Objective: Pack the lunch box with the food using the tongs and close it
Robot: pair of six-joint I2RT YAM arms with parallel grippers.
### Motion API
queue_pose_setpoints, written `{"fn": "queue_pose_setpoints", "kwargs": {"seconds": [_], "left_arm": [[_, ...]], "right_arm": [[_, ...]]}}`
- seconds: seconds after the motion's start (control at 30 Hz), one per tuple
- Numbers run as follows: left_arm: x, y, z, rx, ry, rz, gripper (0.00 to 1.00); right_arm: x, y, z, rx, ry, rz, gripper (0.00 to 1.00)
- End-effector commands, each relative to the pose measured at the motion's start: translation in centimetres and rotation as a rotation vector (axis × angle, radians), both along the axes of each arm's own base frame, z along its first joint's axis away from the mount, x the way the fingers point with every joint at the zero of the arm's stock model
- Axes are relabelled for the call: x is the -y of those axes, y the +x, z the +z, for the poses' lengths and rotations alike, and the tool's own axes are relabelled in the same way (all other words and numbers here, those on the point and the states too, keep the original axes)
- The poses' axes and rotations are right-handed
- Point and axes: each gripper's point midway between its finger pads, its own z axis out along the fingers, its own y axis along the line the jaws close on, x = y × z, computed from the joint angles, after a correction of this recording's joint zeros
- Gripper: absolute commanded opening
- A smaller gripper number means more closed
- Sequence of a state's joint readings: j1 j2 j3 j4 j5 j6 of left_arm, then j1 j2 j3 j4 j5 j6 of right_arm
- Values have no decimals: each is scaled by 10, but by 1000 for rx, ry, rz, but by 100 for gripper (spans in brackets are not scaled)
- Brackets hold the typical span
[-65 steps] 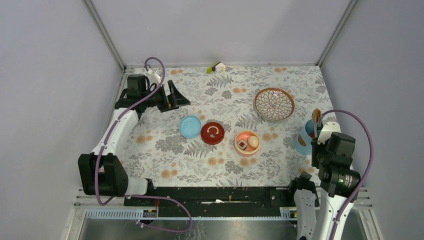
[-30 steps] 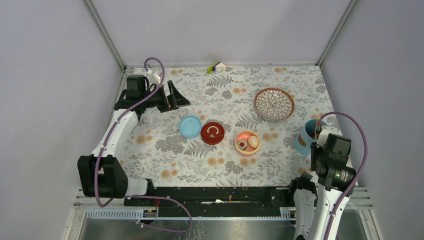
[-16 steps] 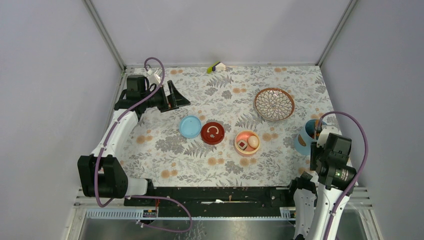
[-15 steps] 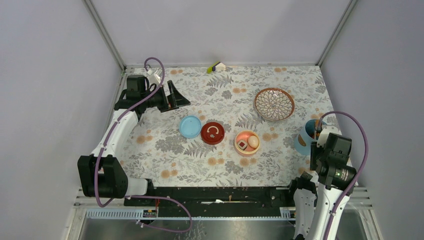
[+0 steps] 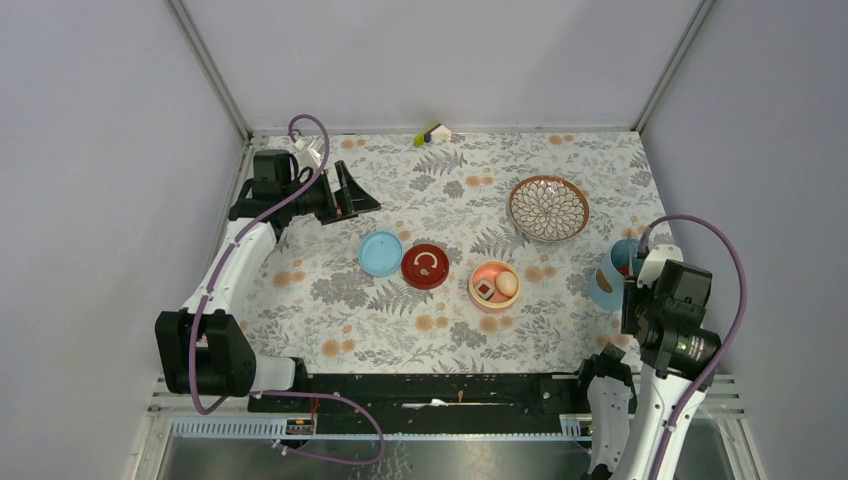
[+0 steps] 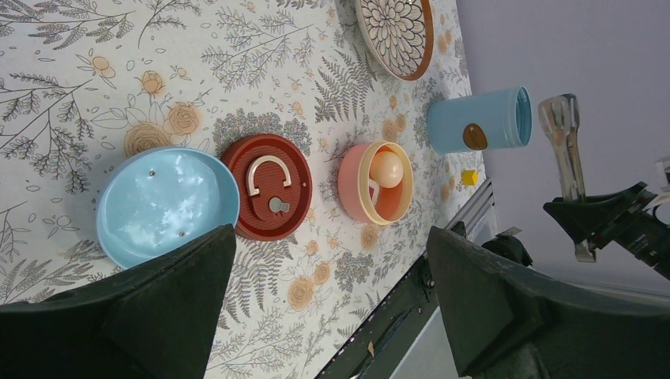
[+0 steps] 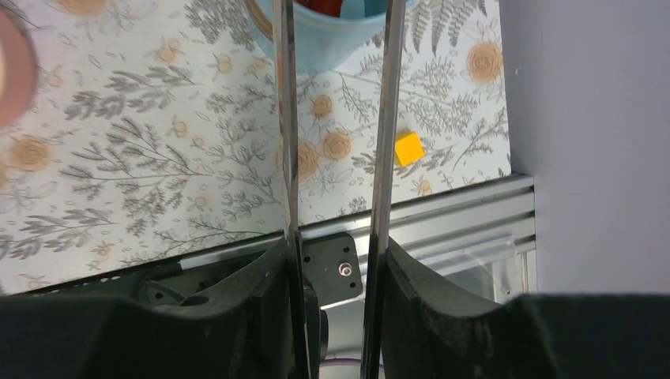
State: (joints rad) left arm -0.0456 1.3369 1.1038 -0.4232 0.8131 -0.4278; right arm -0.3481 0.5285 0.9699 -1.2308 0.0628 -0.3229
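Gripping the tongs (image 7: 286,118) between its fingers, the right gripper (image 7: 332,254) holds their two thin arms apart, reaching across the rim of the light-blue shell (image 7: 340,31) at the right edge of the table (image 5: 330,300). A small orange piece (image 7: 408,148) lies near it. The left gripper (image 5: 352,196) hangs released, jaws wide, far left. Mid-table, the pink bowl (image 5: 494,298) carries the egg (image 5: 507,283) and a dark chunk (image 5: 484,290).

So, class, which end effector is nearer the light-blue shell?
Right. The right end effector, gripping the tongs, sits just beside the light-blue shell; the left end effector is far off to its left, further back.
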Motion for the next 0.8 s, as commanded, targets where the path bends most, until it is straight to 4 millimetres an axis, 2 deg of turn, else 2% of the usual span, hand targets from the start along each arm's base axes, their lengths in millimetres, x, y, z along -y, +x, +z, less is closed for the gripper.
{"fn": "queue_pose_setpoints", "kwargs": {"seconds": [0.0, 0.17, 0.23, 0.3, 0.43, 0.6, 0.67, 0.77], "left_arm": [[2, 4, 14, 53, -26, -19, 99], [-1, 4, 16, 74, -11, -7, 99], [-1, 3, 16, 72, -6, -4, 99], [-3, 4, 15, 71, 4, 6, 99], [-4, 5, 17, 78, 12, 15, 99], [-6, 7, 16, 77, 23, 28, 99], [-6, 8, 16, 73, 25, 32, 99], [-8, 9, 17, 74, 32, 40, 99]], "right_arm": [[-10, 27, 39, 106, 49, 69, 44], [-21, 62, 69, 133, 94, 228, 44], [-24, 80, 81, 146, 126, 278, 43], [-28, 100, 101, 184, 160, 311, 43], [-32, 140, 122, 229, 262, 324, 42], [-45, 182, 129, 250, 379, 299, 40], [-58, 197, 126, 242, 393, 309, 39], [-61, 218, 115, 219, 401, 285, 37]]}}
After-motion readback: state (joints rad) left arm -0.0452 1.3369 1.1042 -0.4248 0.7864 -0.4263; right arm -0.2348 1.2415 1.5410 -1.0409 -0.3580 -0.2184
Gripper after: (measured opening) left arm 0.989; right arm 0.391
